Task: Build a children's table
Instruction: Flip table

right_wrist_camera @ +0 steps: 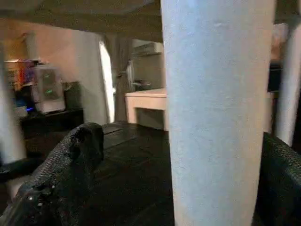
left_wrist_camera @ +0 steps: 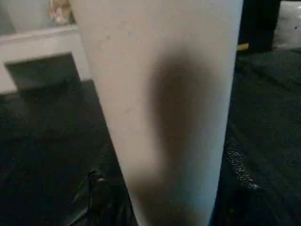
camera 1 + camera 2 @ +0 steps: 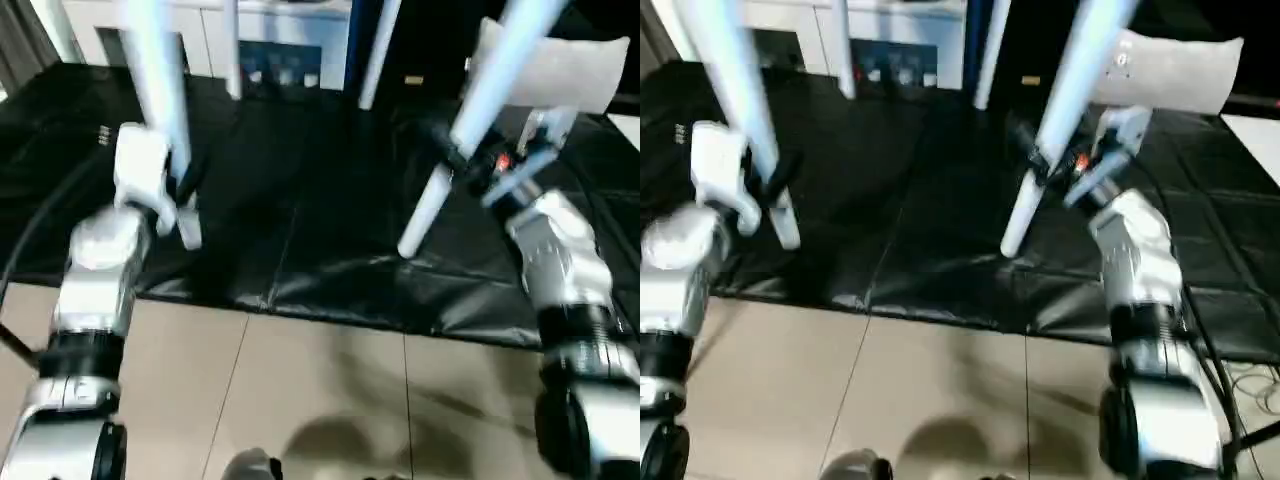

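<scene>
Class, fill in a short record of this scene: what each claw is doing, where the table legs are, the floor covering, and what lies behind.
left claw: closed on a leg
right claw: open, fingers either side of another leg
legs' ends: both lifted off the mat
far legs: two more stand behind
floor: black mat on beige tiles
background: grey pillow, white cabinet

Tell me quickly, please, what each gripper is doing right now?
Left gripper: closed on a white table leg.
Right gripper: fingers wide apart around another white leg; whether they press on it cannot be told.
</scene>
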You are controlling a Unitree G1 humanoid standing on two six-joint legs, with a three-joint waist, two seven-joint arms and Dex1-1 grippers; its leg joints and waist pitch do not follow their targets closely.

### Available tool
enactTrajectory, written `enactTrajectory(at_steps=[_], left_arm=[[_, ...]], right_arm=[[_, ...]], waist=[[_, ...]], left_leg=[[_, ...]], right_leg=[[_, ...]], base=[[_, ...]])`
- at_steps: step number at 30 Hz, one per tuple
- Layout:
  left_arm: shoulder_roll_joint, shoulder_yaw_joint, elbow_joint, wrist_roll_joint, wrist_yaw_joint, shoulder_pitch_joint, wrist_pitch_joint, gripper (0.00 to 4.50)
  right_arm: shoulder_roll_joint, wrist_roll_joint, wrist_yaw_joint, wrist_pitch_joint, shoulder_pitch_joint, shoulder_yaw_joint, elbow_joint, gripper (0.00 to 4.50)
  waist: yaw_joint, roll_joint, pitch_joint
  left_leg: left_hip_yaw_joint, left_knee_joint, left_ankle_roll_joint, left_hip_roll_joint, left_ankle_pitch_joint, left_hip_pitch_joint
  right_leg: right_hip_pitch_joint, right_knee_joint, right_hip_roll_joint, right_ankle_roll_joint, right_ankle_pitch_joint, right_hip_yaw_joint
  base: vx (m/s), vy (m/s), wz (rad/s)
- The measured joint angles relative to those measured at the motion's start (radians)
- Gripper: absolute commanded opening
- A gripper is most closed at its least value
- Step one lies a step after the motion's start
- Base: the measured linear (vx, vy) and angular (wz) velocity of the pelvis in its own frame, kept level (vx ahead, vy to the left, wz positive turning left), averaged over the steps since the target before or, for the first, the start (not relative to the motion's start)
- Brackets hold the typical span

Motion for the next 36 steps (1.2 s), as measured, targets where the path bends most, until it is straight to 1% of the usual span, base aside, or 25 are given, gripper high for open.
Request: enactTrajectory(at_steps=[4, 10, 11, 12, 13, 14, 16, 18, 19, 20, 22, 24, 25, 26, 28, 30, 31, 32, 34, 36], left_arm=[[0.007, 0.004, 0.069, 0.0, 0.017, -0.024, -0.046, 1.59], [0.013, 0.013, 0.227, 0.0, 0.04, -0.095, -0.125, 1.59], [0.017, 0.012, 0.254, 0.0, 0.041, -0.106, -0.142, 1.94], [0.02, 0.012, 0.274, 0.0, 0.041, -0.115, -0.15, 1.94], [0.025, 0.01, 0.285, 0.003, 0.04, -0.119, -0.155, 2.15], [0.032, 0.0, 0.29, 0.021, 0.042, -0.119, -0.162, 2.15], [0.042, -0.017, 0.281, 0.052, 0.041, -0.108, -0.166, 2.4], [0.054, -0.037, 0.262, 0.079, 0.041, -0.079, -0.161, 2.57], [0.054, -0.041, 0.262, 0.082, 0.042, -0.049, -0.161, 2.68], [0.054, -0.041, 0.27, 0.082, 0.042, -0.029, -0.161, 2.68], [0.053, -0.037, 0.292, 0.075, 0.041, 0.012, -0.172, 2.95], [0.054, -0.026, 0.304, 0.066, 0.038, 0.029, -0.195, 3.06], [0.054, -0.011, 0.304, 0.049, 0.032, 0.039, -0.216, 3.19], [0.046, 0.015, 0.27, 0.014, 0.011, 0.062, -0.229, 3.19], [0.023, 0.075, 0.168, -0.072, -0.036, 0.146, -0.25, 3.4], [0.008, 0.102, 0.108, -0.121, -0.053, 0.199, -0.248, 3.44], [-0.012, 0.117, 0.041, -0.149, -0.05, 0.249, -0.238, 3.44], [-0.019, 0.119, 0.013, -0.162, -0.047, 0.275, -0.234, 3.44], [-0.042, 0.124, -0.056, -0.186, -0.036, 0.334, -0.224, 3.44], [-0.075, 0.117, -0.173, -0.23, -0.04, 0.414, -0.203, 3.44]], right_arm=[[-0.001, 0.006, 0.0, 0.06, 0.051, 0.01, -0.105, 4.5], [0.016, 0.002, -0.023, 0.084, 0.075, 0.029, -0.159, 4.5], [0.02, -0.009, -0.035, 0.08, 0.075, 0.034, -0.159, 4.5], [0.026, -0.016, -0.047, 0.076, 0.074, 0.038, -0.159, 4.5], [0.033, -0.031, -0.056, 0.069, 0.074, 0.041, -0.159, 4.5], [0.035, -0.04, -0.062, 0.062, 0.074, 0.046, -0.159, 4.5], [0.042, -0.055, -0.078, 0.031, 0.073, 0.05, -0.135, 4.5], [0.05, -0.057, -0.088, 0.015, 0.073, 0.051, -0.105, 4.5], [0.048, -0.057, -0.092, 0.014, 0.078, 0.05, -0.096, 4.5], [0.045, -0.057, -0.092, 0.014, 0.086, 0.047, -0.096, 4.5], [0.033, -0.051, -0.082, 0.031, 0.123, 0.04, -0.134, 4.5], [0.027, -0.043, -0.08, 0.051, 0.152, 0.039, -0.169, 4.5], [0.027, -0.037, -0.076, 0.06, 0.173, 0.04, -0.193, 4.5], [0.027, -0.03, -0.08, 0.071, 0.203, 0.04, -0.231, 4.5], [0.027, -0.006, -0.082, 0.09, 0.293, 0.039, -0.305, 4.5], [0.027, 0.004, -0.083, 0.106, 0.348, 0.038, -0.333, 4.5], [0.027, 0.015, -0.085, 0.119, 0.39, 0.038, -0.374, 4.5], [0.027, 0.023, -0.084, 0.125, 0.413, 0.039, -0.392, 4.5], [0.025, 0.031, -0.085, 0.134, 0.453, 0.039, -0.428, 4.5], [0.013, 0.036, -0.083, 0.151, 0.49, 0.039, -0.47, 4.5]], waist=[[-0.002, -0.001, -0.001], [-0.012, -0.004, -0.002], [-0.012, -0.005, -0.003], [-0.013, -0.006, -0.003], [-0.015, -0.008, -0.004], [-0.016, -0.008, -0.004], [-0.017, -0.008, -0.005], [-0.017, -0.004, -0.005], [-0.018, -0.003, -0.005], [-0.018, -0.003, -0.004], [-0.017, -0.005, -0.003], [-0.018, -0.005, -0.003], [-0.019, -0.005, -0.003], [-0.019, -0.005, -0.003], [-0.018, -0.003, -0.004], [-0.018, -0.001, -0.003], [-0.018, 0.001, -0.004], [-0.018, 0.002, -0.004], [-0.018, 0.008, -0.003], [-0.017, 0.02, -0.001]], left_leg=[[0.0, 0.0, 0.0, 0.0, 0.0, 0.001], [0.0, -0.002, -0.001, 0.0, 0.0, 0.003], [0.0, -0.002, -0.001, 0.0, 0.001, 0.003], [0.0, -0.002, -0.001, 0.0, 0.001, 0.004], [0.0, -0.002, -0.001, 0.0, 0.001, 0.004], [0.0, -0.002, -0.001, 0.0, 0.0, 0.005], [0.0, -0.002, -0.001, 0.0, 0.0, 0.007], [0.001, -0.002, -0.001, -0.001, 0.0, 0.007], [0.002, -0.004, -0.001, -0.001, 0.0, 0.007], [0.002, -0.004, -0.001, -0.001, 0.0, 0.007], [0.002, -0.005, -0.001, 0.0, 0.0, 0.006], [0.002, -0.006, -0.001, 0.0, 0.0, 0.006], [0.002, -0.006, -0.001, 0.0, 0.0, 0.006], [0.002, -0.008, -0.001, 0.0, 0.0, 0.005], [0.004, -0.014, -0.001, -0.001, 0.0, 0.008], [0.005, -0.016, -0.001, -0.001, 0.0, 0.008], [0.005, -0.018, -0.001, -0.001, 0.0, 0.008], [0.006, -0.019, -0.001, -0.001, 0.0, 0.009], [0.006, -0.019, -0.001, -0.001, 0.0, 0.009], [0.006, -0.019, -0.001, -0.001, 0.0, 0.012]], right_leg=[[0.001, 0.0, 0.0, 0.001, -0.001, 0.0], [0.001, 0.0, 0.0, 0.001, -0.001, 0.0], [0.001, 0.0, 0.0, 0.001, -0.001, 0.0], [0.001, 0.0, 0.0, 0.001, -0.001, 0.0], [0.001, 0.0, 0.0, 0.001, -0.001, 0.0], [0.002, 0.0, 0.0, 0.001, -0.001, 0.0], [0.003, 0.0, 0.0, 0.001, -0.001, 0.0], [0.003, -0.001, 0.0, 0.002, -0.001, 0.001], [0.003, -0.002, -0.001, 0.002, -0.001, 0.002], [0.003, -0.002, -0.001, 0.002, -0.001, 0.002], [0.002, -0.002, 0.0, 0.002, -0.001, 0.002], [0.001, -0.002, 0.0, 0.002, -0.001, 0.002], [0.0, -0.002, 0.0, 0.002, -0.001, 0.002], [0.0, -0.003, 0.0, 0.002, -0.001, 0.002], [0.003, -0.009, 0.0, 0.001, -0.001, 0.002], [0.003, -0.012, 0.0, 0.001, -0.001, 0.001], [0.003, -0.014, 0.001, 0.001, 0.0, 0.002], [0.003, -0.014, 0.0, 0.001, 0.0, 0.002], [0.003, -0.016, 0.001, 0.001, -0.001, 0.002], [0.007, -0.019, 0.001, 0.002, -0.001, 0.002]], base=[[0.0, 0.0, 0.0], [0.0, 0.0, 0.0], [0.0, 0.0, 0.0], [0.0, 0.0, 0.0], [0.0, 0.0, 0.0], [0.0, 0.0, 0.0], [0.0, 0.0, 0.0], [0.0, 0.0, 0.0], [0.0, 0.0, 0.0], [0.0, 0.0, 0.0], [0.0, 0.0, 0.0], [0.0, 0.0, 0.0], [0.0, 0.0, 0.0], [0.0, 0.0, 0.0], [0.0, 0.0, 0.0], [0.0, 0.0, 0.0], [0.0, 0.0, 0.0], [0.0, 0.0, 0.0], [0.0, 0.0, 0.0], [0.0, 0.0, 0.0]])
